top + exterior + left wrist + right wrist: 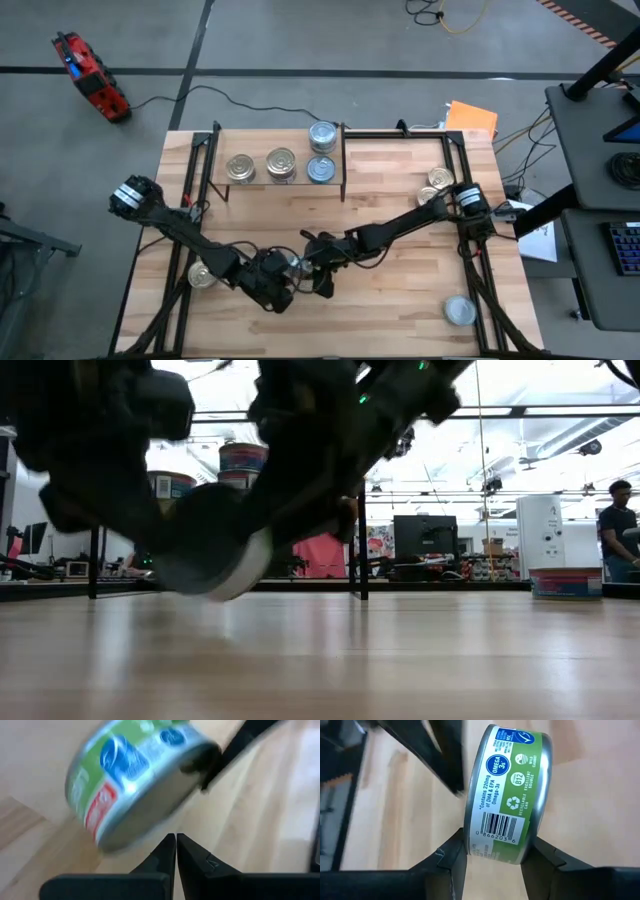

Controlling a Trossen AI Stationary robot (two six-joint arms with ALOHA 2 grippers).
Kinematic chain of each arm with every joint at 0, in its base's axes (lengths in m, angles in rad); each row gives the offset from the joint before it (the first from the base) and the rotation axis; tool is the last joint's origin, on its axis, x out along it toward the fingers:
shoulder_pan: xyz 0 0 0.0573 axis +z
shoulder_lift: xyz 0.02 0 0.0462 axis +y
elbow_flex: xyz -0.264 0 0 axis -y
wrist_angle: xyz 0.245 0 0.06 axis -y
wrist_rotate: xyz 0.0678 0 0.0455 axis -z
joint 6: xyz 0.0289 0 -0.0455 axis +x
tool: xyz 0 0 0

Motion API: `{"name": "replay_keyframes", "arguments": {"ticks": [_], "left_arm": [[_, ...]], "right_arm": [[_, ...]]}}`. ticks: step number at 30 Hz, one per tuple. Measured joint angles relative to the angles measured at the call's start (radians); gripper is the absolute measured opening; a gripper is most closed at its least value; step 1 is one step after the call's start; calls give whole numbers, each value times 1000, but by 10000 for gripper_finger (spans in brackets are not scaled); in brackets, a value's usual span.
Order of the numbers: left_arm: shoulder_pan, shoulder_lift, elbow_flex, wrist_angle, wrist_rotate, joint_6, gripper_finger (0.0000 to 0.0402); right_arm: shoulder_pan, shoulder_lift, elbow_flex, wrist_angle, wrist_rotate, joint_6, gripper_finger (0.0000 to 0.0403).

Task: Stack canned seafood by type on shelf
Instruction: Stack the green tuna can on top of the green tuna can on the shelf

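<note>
A green-labelled tin (pixel 502 795) sits tipped on edge between the fingers of my right gripper (pixel 495 857), near the table's middle front (pixel 295 265). In the low view the tin (pixel 215 560) hangs tilted above the tabletop. My left gripper (pixel 176 842) is shut and points at the tin from close by, apart from it (pixel 272 288). The shelf (pixel 280 182) stands at the far side. On its board rest two golden-lidded tins (pixel 240 168) (pixel 282 165) and a silver one (pixel 320 170). Another silver tin (pixel 322 135) shows just beyond it. My right gripper pinches the tin between its two fingers (pixel 451 857), one on each flat end (pixel 470 840), so the labelled side wall faces the wrist camera. It reaches in from the table's right. The tin is lifted clear of the table and tilted.
A golden tin (pixel 203 275) lies beside the left arm. Two tins (pixel 436 185) stand near the right arm's base, and a silver tin (pixel 460 310) rests at the near right corner. Black frame rails (pixel 190 170) run along both table sides. A person (pixel 618 530) stands far behind.
</note>
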Motion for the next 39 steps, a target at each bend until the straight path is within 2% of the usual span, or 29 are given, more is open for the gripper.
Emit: {"name": "replay_keyframes", "arguments": {"ticks": [8,13,19,24,28,34,39], "left_arm": [[-1,-178,0,-58,-11,172,0],[0,-292,0,-154,-84,283,0],[8,-391,-1,-329,-97,323,0],[12,-449,14,-332,-126,324,0],[12,-473,82,-319,-210,385,0],[15,-454,222,-324,-322,622,0],[36,-433,310,-334,-373,767,0]], "right_arm": [[0,-164,2,-265,107,-88,135],[0,-274,3,-388,234,-128,135],[-12,-374,3,-423,384,-135,135],[-15,-449,3,-419,490,-113,135],[-14,-512,3,-406,513,-116,135],[-14,-586,5,-395,516,-151,135],[-14,-631,5,-390,510,-182,135]]}}
